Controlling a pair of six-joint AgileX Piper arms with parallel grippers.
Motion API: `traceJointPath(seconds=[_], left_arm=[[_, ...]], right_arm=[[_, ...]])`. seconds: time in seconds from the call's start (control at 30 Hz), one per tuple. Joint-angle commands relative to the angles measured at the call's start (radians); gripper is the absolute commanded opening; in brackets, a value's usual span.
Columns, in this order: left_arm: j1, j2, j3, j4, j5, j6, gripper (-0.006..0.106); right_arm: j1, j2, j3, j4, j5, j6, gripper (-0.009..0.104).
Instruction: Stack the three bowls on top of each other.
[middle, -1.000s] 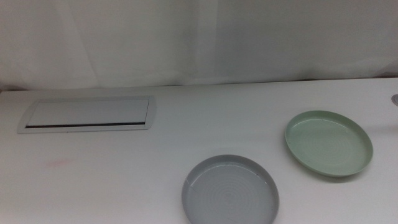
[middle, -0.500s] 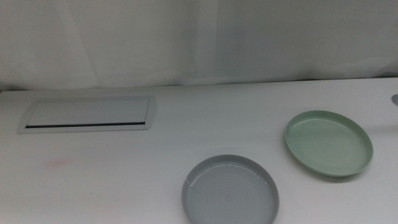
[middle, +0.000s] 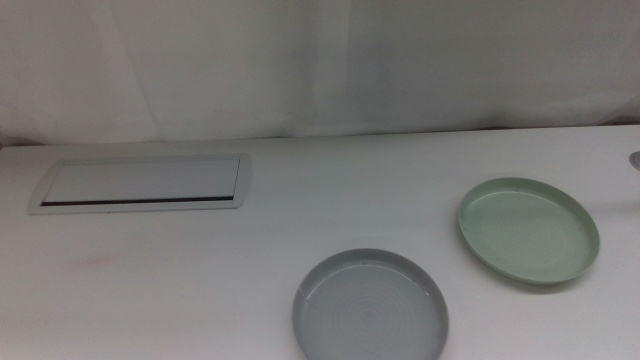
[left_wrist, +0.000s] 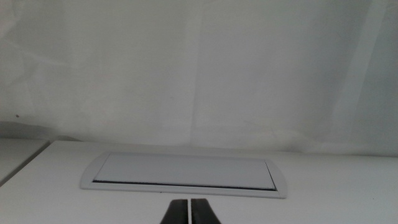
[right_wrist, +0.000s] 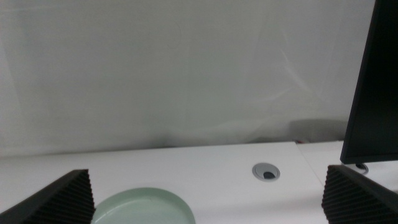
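Observation:
Two bowls show in the middle view. A blue-grey bowl (middle: 370, 308) lies near the table's front edge, right of centre. A pale green bowl (middle: 528, 229) lies further back to its right, apart from it. Part of the green bowl (right_wrist: 143, 208) also appears in the right wrist view, just ahead of my right gripper (right_wrist: 205, 186), whose jaws stand wide open with nothing between them. My left gripper (left_wrist: 189, 213) is shut on nothing and faces the flat white panel. Neither arm shows in the middle view.
A flat white rectangular panel (middle: 140, 183) with a dark slot lies at the back left of the table, also seen as the panel (left_wrist: 185, 174) in the left wrist view. A round cable hole (right_wrist: 266, 172) sits beyond the green bowl. A dark monitor (right_wrist: 373, 81) stands at the right.

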Motion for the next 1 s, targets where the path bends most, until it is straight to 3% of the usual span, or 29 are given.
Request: traceJointPath(seconds=[0.0,0.37,0.97], left_arm=[[-0.006,-0.039,0.039,-0.006,0.002,-0.011,-0.002],[-0.006,-0.039,0.039,-0.006,0.002,-0.011,-0.003],[-0.006,-0.039,0.039,-0.006,-0.005,-0.011,-0.003]], right_arm=[[0.002,0.092,-0.071,0.002,0.044,-0.012,0.103],[0.002,0.488,-0.285,0.118,0.193,-0.012,0.103],[-0.003,1.019,-0.492,0.143,0.269,-0.06,0.103]])
